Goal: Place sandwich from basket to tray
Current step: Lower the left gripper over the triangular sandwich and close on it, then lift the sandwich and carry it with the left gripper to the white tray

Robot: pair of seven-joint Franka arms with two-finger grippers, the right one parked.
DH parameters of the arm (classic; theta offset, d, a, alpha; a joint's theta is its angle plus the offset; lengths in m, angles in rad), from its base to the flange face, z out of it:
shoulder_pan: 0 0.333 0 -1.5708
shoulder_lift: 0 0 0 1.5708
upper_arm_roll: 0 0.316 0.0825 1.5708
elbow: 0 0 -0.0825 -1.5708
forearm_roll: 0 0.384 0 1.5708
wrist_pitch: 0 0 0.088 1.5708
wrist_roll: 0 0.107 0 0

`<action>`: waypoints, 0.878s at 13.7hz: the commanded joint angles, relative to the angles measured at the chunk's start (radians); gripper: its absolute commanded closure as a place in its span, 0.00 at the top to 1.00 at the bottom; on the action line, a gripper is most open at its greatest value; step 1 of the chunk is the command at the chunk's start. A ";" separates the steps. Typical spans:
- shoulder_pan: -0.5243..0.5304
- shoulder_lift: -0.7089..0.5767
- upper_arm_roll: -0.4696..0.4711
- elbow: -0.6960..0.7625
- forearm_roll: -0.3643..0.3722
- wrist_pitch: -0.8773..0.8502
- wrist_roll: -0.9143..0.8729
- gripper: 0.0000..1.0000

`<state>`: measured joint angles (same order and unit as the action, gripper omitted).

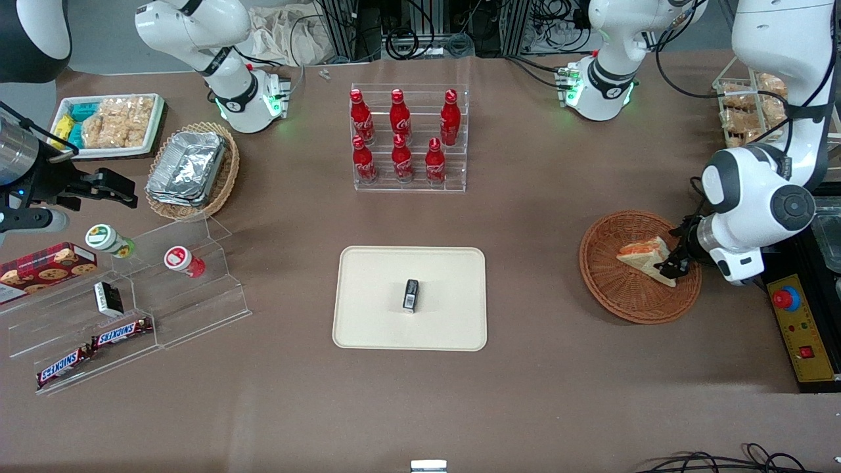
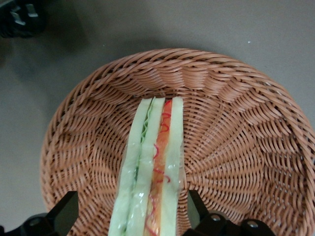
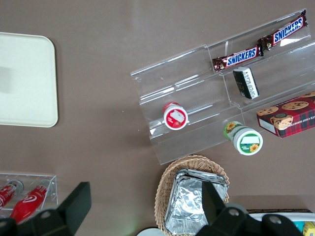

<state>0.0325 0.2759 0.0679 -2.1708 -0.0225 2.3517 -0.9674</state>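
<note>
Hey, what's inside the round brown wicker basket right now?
Only the sandwich, a wrapped wedge lying in the basket with its filling edge showing. The gripper is open with a finger on each side of it. The weave under the sandwich is covered, so anything beneath it can't be seen.

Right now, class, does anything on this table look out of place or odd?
Yes: a small dark packet stands in the middle of the tray, where the sandwich should go. The sandwich lies in the basket, with the gripper open around it.
</note>
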 commanded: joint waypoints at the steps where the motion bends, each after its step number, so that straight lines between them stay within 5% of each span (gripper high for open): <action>1: -0.008 0.031 -0.003 -0.027 0.003 0.080 -0.051 1.00; 2: -0.008 0.035 -0.004 -0.026 0.003 0.080 -0.053 0.96; 4: -0.005 0.028 -0.004 -0.026 0.001 0.078 -0.054 0.00; 8: -0.005 -0.039 -0.004 -0.015 -0.004 0.037 -0.039 0.00; 12: -0.037 -0.109 -0.045 0.187 -0.026 -0.269 0.044 0.00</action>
<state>0.0247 0.2073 0.0536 -2.0865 -0.0243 2.2268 -0.9664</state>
